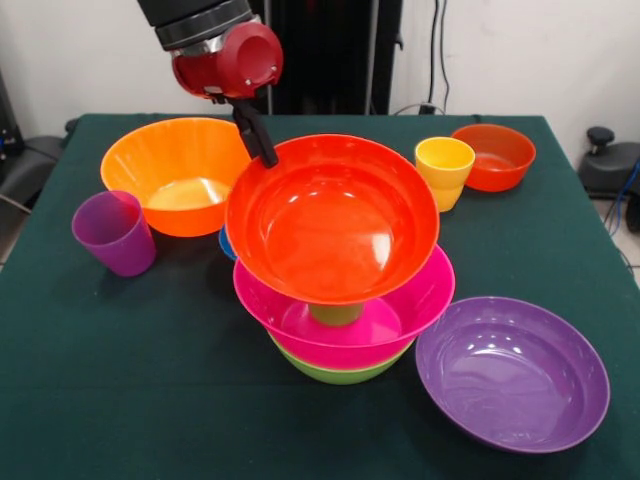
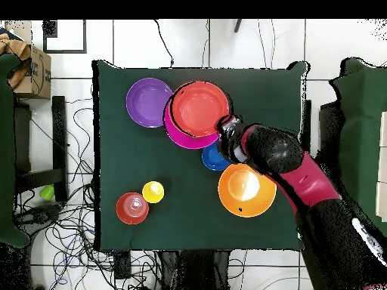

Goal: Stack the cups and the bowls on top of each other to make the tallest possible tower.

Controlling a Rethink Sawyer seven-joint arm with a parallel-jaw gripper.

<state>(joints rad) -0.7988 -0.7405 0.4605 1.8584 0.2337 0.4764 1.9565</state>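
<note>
Glossy smooth plastic w/ bright highlights: red-orange bowl, pink bowl, lime bowl, purple bowl, orange bowl. Purple cup & yellow cup: plastic, softer sheen. Table: dark green cloth, matt, faintly creased. Arm: red shell glossy, hard plastic by look; collar above shiny, metallic. Box: matt cardboard.

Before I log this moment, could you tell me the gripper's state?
Gripper: at the rim of the large red-orange bowl atop the tower; open or shut cannot be told.
</note>
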